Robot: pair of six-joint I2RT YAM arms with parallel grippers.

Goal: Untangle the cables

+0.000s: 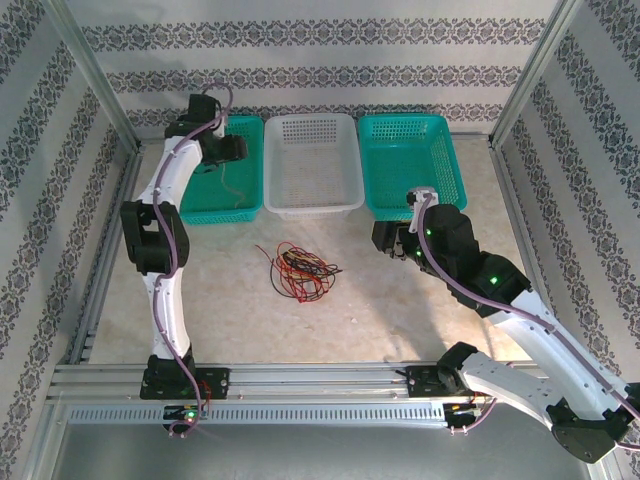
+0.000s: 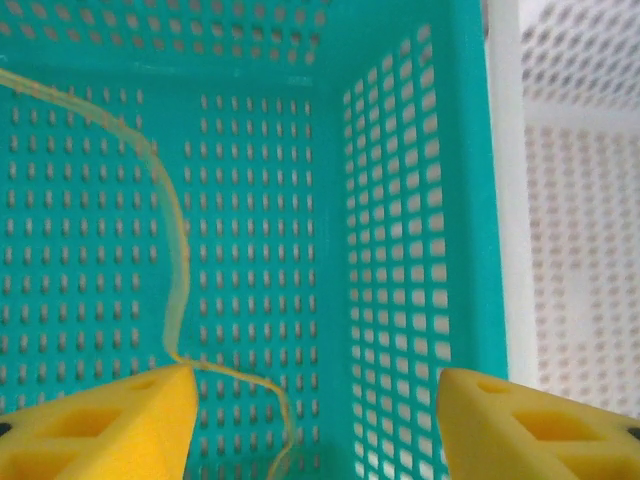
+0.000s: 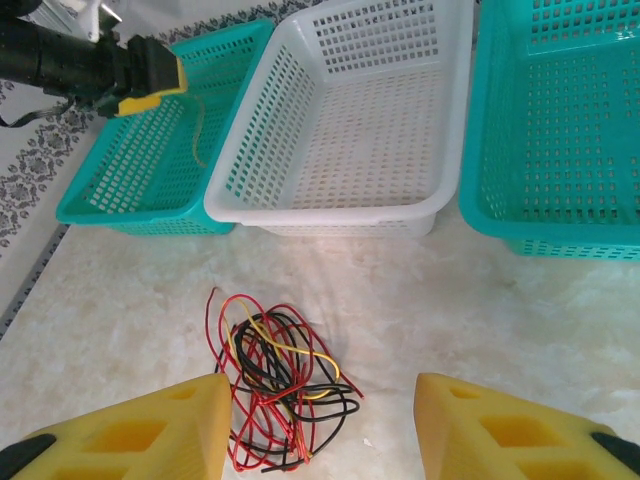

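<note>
- On the desk (image 1: 220, 300), in front of the white basket (image 1: 312, 206) and between the two arms: the cables (image 1: 300, 268), red, black and yellow, knotted into one loose heap.
- From the right tool (image 3: 320, 425): heap straight ahead and a touch to the left, just past the fingertips in the wrist view (near, not touching).
- As for that tool itself: hangs over the desk with jaws wide, nothing between them.
- Over at the left tool (image 2: 315, 415): well apart from the heap, up above the left teal basket (image 2: 400, 200), jaws wide too, clamped on nothing.
- Beside that tool's left fingertip: a lone yellow cable (image 2: 172, 250), touching the pad or just clearing it (cannot tell which), lying inside the basket and curving away toward the far wall.
- Nearer to the heap, by judgement: the right arm, already facing it.
- No clean long axis to the heap: a roundish clump, slightly longer from near to far in the right wrist view.
- Out of the far-left side: one red loop, straying from the clump and pointing roughly toward the left teal basket.
- Likely needs a short reach forward and down, jaws set across a single strand (the stray red loop looks the easiest to pinch alone).
</note>
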